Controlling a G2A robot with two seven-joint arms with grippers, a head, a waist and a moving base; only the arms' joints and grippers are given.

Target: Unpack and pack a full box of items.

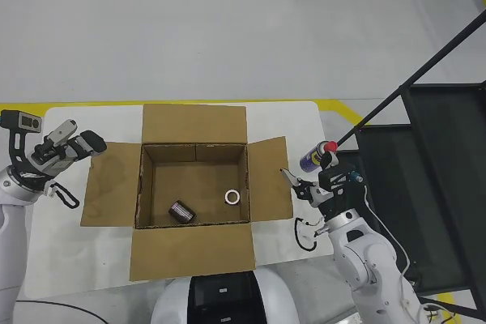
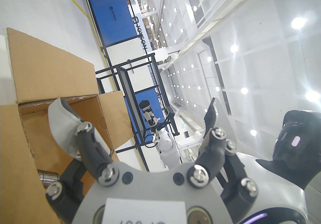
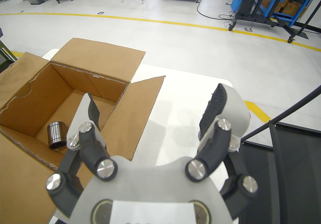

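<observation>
Two items down in open box (image 1: 168, 152) on bench (image 1: 65, 243): metal cylinder (image 1: 181, 212) by near wall, white ring (image 1: 232, 196) by right wall; spray can (image 1: 316, 154) at bench's right edge; left gripper (image 1: 87, 146) beyond left flap, jaws spread, empty; right gripper (image 1: 288, 178) over right flap, jaws spread, empty.

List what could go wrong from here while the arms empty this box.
1. The spray can sits at the table's right edge, close beside the open right hand; a swing may knock it off.
2. The metal cylinder lies close to a wall of the box, so a finger could jam on cardboard.
3. The small ring lies flat and low near the right wall; a grip on it may slip.
</observation>
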